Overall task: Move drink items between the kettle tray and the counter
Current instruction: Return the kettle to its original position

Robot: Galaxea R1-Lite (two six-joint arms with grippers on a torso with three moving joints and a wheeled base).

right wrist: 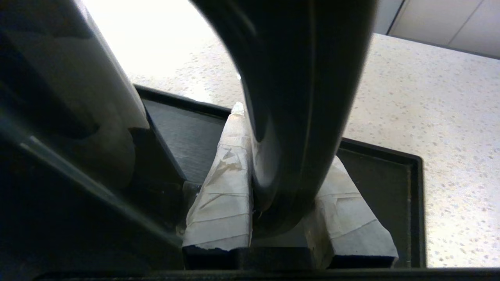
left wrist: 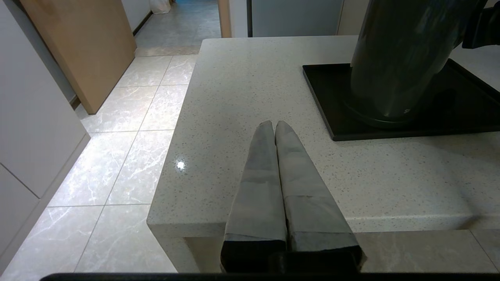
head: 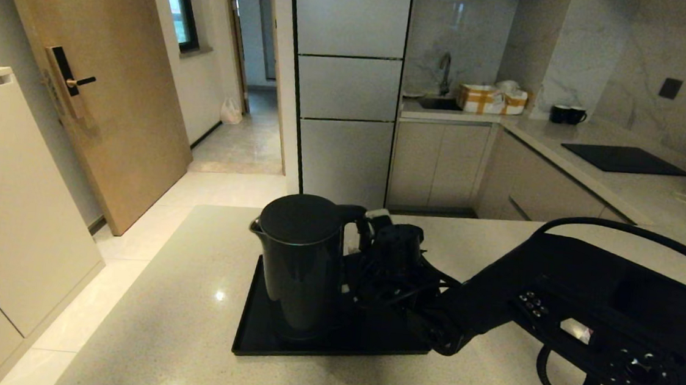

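Note:
The glossy black kettle [head: 304, 263] stands on its round base on the black tray [head: 258, 333], on the beige speckled counter [head: 175, 302]. My right gripper [head: 371, 219] reaches in from the right and is shut on the kettle's loop handle [right wrist: 297, 97], with taped fingers [right wrist: 226, 175] pressed to both sides of it. The tray [right wrist: 390, 187] lies right beneath. My left gripper [left wrist: 273, 125] is shut and empty, hovering over the counter's near left corner [left wrist: 242, 86], apart from the tray [left wrist: 324, 89] and kettle [left wrist: 398, 58]. The water bottle is out of view.
Two dark mugs [head: 567, 115], a flush black cooktop [head: 624, 158] and a taped cardboard box [head: 491, 99] by the sink are on the far counter at the right. The counter's left edge drops to a tiled floor [left wrist: 117, 156].

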